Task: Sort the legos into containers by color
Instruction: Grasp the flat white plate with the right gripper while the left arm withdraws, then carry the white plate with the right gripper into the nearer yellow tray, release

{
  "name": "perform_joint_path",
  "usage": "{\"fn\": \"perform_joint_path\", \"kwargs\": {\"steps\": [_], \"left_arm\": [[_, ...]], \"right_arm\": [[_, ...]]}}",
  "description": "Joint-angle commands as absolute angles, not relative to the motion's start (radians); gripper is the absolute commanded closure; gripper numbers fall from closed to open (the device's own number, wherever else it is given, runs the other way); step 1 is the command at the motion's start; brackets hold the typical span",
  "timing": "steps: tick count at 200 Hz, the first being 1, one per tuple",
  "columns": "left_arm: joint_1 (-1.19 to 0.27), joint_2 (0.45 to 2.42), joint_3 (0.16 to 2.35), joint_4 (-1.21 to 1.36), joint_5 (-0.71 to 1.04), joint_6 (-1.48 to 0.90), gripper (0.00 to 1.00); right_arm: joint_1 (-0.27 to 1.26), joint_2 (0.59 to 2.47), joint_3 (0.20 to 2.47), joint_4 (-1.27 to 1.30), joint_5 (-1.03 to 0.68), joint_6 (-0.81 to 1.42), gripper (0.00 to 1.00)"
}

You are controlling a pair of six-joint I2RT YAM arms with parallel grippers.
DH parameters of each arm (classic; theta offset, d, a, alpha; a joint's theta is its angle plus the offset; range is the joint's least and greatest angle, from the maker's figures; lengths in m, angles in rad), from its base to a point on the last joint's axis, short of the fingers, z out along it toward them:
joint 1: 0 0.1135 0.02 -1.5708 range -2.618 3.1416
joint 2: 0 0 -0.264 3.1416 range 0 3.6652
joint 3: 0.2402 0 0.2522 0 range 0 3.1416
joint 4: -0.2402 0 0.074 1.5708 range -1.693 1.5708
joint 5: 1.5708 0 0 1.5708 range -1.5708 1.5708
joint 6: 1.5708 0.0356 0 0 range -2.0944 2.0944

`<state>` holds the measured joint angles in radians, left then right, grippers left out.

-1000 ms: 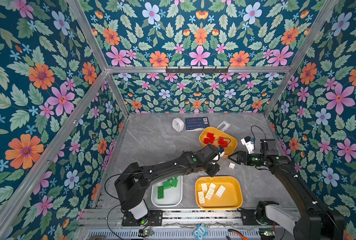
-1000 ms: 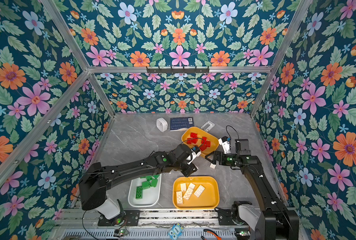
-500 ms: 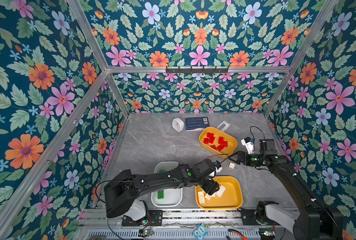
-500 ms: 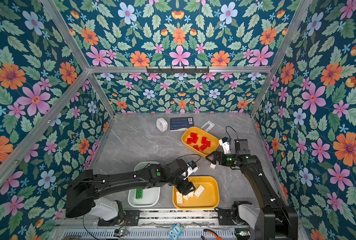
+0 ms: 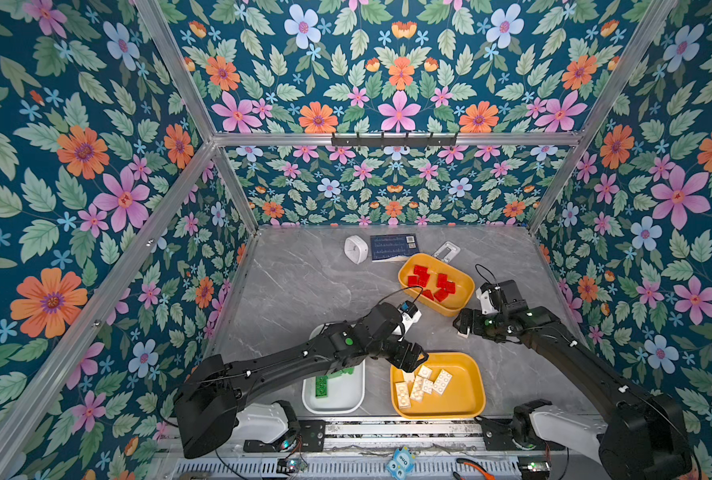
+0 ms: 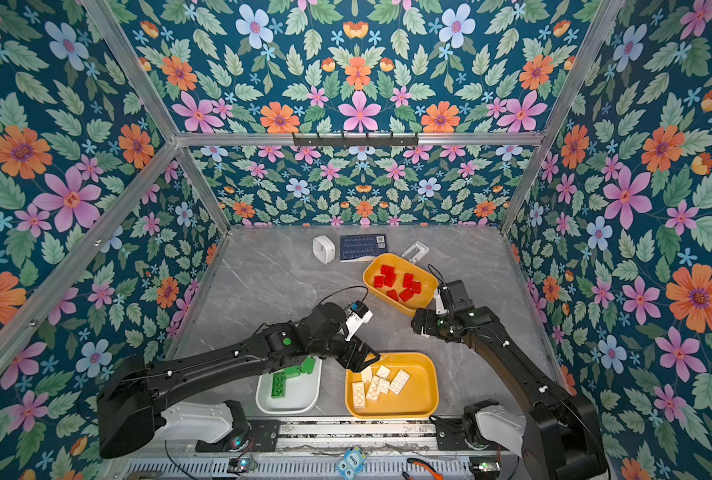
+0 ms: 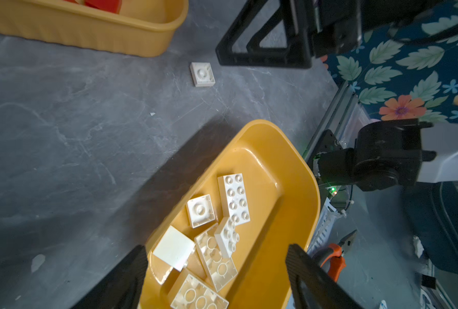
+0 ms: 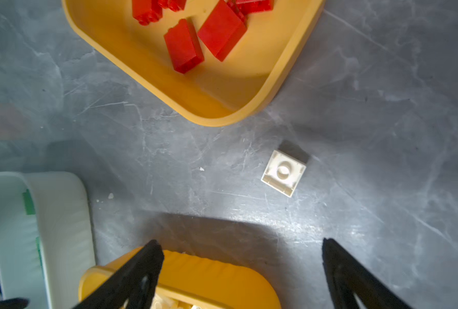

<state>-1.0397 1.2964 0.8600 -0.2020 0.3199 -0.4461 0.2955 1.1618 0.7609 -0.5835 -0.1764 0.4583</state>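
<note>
Loose brick: one cream square lego (image 8: 284, 172), hollow side up, on the bare table (image 5: 304, 282), between the far yellow tub (image 5: 464, 286) of red legos (image 5: 431, 282) and the near yellow tub (image 5: 466, 395) of cream legos (image 5: 422, 382), toward the table's right edge.
Axis: square, so none; its sides sit skewed to the right fingers' line.
Nearer arm: right gripper (image 8: 242, 243); the brick lies just ahead of its tips, not between them.
Right jaws: wide apart, empty.
Left gripper (image 5: 413, 362): over the near tub's far-left corner, spread wide, holding nothing.
Green legos (image 5: 321, 384): in the white tub (image 5: 341, 399).
Writing: dark card (image 5: 393, 247) by the far edge bears a QR code, its print too small to read; the blue tag (image 5: 402, 460) below the front edge reads "One".
</note>
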Motion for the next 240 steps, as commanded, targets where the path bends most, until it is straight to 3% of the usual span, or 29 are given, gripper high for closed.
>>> {"fn": "perform_joint_path", "kwargs": {"steps": [1, 58, 178, 240], "left_arm": [[-0.997, 1.260, 0.842, -0.139, 0.369, -0.486, 0.15], [-0.912, 1.207, 0.794, -0.064, 0.416, -0.525, 0.15], [-0.861, 1.210, 0.771, -0.067, 0.432, -0.507, 0.15], [-0.842, 1.215, 0.767, -0.070, 0.444, -0.499, 0.15]], "right_arm": [[0.316, 1.190, 0.765, -0.605, 0.003, 0.609, 0.16], [0.343, 1.295, 0.777, -0.531, 0.081, 0.693, 0.32], [0.406, 1.550, 0.824, -0.468, 0.122, 0.720, 0.47], [0.406, 1.583, 0.818, -0.463, 0.126, 0.714, 0.66]]}}
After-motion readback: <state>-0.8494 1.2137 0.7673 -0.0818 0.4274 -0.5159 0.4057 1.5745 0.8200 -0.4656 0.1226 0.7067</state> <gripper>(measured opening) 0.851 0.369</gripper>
